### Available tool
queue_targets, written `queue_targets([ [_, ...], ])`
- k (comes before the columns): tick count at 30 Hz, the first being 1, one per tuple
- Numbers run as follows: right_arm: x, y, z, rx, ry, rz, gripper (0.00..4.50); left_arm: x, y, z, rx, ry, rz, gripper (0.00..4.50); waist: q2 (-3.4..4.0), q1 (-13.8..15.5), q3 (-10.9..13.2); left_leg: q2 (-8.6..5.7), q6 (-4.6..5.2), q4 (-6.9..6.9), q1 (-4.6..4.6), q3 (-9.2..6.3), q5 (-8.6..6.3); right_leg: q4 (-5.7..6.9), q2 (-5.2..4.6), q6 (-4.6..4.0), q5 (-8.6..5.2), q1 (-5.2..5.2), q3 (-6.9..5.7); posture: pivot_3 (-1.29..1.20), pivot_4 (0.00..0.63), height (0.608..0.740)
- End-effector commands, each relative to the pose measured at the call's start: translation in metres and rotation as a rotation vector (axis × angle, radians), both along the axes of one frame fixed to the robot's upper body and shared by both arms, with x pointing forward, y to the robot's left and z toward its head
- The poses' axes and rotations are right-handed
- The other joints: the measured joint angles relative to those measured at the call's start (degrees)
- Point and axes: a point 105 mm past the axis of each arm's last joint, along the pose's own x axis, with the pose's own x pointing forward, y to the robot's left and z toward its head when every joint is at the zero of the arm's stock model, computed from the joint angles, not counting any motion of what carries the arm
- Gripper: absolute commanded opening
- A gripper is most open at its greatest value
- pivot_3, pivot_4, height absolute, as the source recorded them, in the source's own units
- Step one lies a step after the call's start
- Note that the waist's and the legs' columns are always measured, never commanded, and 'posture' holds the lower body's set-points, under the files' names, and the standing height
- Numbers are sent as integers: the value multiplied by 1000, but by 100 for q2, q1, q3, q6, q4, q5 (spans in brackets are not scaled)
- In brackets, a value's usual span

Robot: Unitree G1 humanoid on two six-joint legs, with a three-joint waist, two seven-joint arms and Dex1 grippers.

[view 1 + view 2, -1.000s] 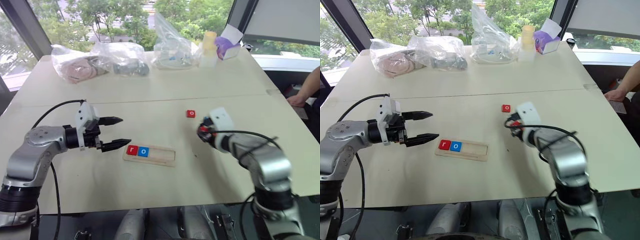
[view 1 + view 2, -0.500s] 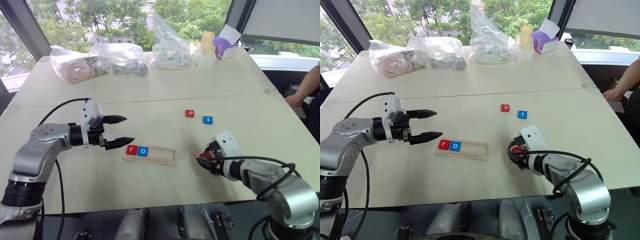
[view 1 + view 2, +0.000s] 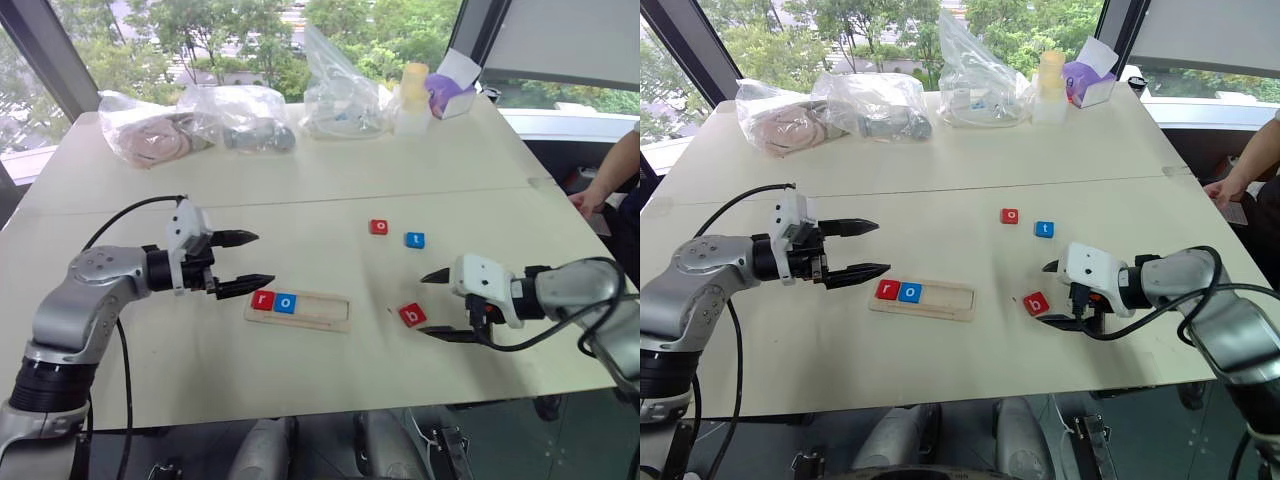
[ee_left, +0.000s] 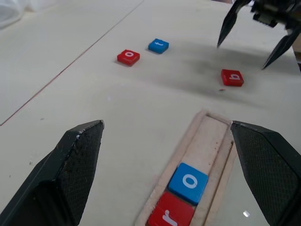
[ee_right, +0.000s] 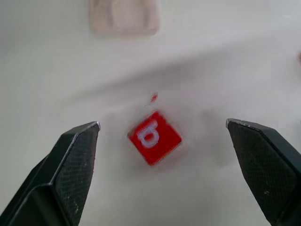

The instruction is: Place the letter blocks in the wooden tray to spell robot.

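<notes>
The wooden tray [image 3: 318,312] lies at the table's middle front, with a red r block [image 3: 264,300] and a blue o block [image 3: 287,303] in its left end. A red b block [image 3: 412,315] lies tilted on the table just right of the tray. My right gripper [image 3: 421,304] is open, and its fingertips straddle the b block [image 5: 154,137] without touching it. Farther back, a red o block [image 3: 380,227] and a blue t block [image 3: 415,240] rest side by side. Hovering just left of the tray, my left gripper [image 3: 265,258] is open and holds nothing.
Clear plastic bags [image 3: 200,120] with items inside, a yellow-capped bottle [image 3: 417,95] and a purple-and-white box [image 3: 455,88] line the table's far edge. A person's arm [image 3: 610,185] rests past the right edge. A seam [image 3: 300,200] crosses the tabletop.
My right gripper came down to the table right of the tray, opened and let go of the red b block, which now lies flat. The left gripper stayed put.
</notes>
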Motion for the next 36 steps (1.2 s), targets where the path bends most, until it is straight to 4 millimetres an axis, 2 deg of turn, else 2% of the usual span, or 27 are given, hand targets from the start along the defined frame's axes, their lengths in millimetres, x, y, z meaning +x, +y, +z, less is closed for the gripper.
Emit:
queue_targets([
  [1,8,3,-7,-22,-14,114,4464,-3,-2,11,-9,-46,0,4500,0,-8,0,1,0,-1,0,-1,0,0,1,0,0,0,0,0,150,740],
  [6,15,1,-26,-34,49,149,4464,-4,-1,11,-7,-51,14,4500,1,26,0,-1,-2,-2,-3,-2,1,1,-2,0,0,-6,4,0,150,740],
  [11,18,4,-33,-22,66,164,4464,-5,-1,10,-2,-52,22,4500,-1,27,0,-1,-4,0,1,-5,2,2,-1,-2,1,-2,4,0,150,740],
  [13,18,4,-35,-27,70,166,3937,-5,-1,10,-2,-52,24,4500,-4,15,-2,0,-5,0,4,-6,2,3,-1,-3,2,0,4,0,150,740],
  [15,16,6,-34,-10,78,166,3151,-5,-1,10,-1,-53,27,4500,-4,1,-3,2,-5,-1,7,-5,2,3,-1,-4,3,1,7,0,150,740],
  [19,14,17,-25,69,92,145,1173,-4,-1,9,0,-52,29,4500,-3,10,-3,2,-8,-1,12,-5,3,5,-1,-8,5,5,9,0,150,740],
  [25,21,53,9,220,57,41,1117,-4,0,9,-1,-48,29,4500,0,17,-1,3,-8,-3,6,-5,4,9,-3,-8,5,-9,17,0,150,740],
  [28,22,82,25,261,43,16,1117,-4,1,9,1,-43,31,4500,0,35,-1,1,-9,-2,1,-6,4,8,-6,-8,5,-11,15,0,150,740],
  [30,19,95,25,259,59,17,1117,-5,2,8,3,-40,31,4500,1,37,-2,1,-9,-2,0,-7,4,7,-6,-8,5,-12,15,0,150,740],
  [33,22,117,13,223,84,-4,1117,-8,4,8,5,-32,31,4500,0,33,-2,1,-9,-4,-1,-10,4,7,-6,-8,5,-12,11,0,150,740],
  [36,23,129,7,201,82,-4,1117,-10,4,8,4,-31,30,4500,0,37,-2,1,-9,-4,-5,-9,4,7,-7,-8,5,-18,11,0,150,740],
])
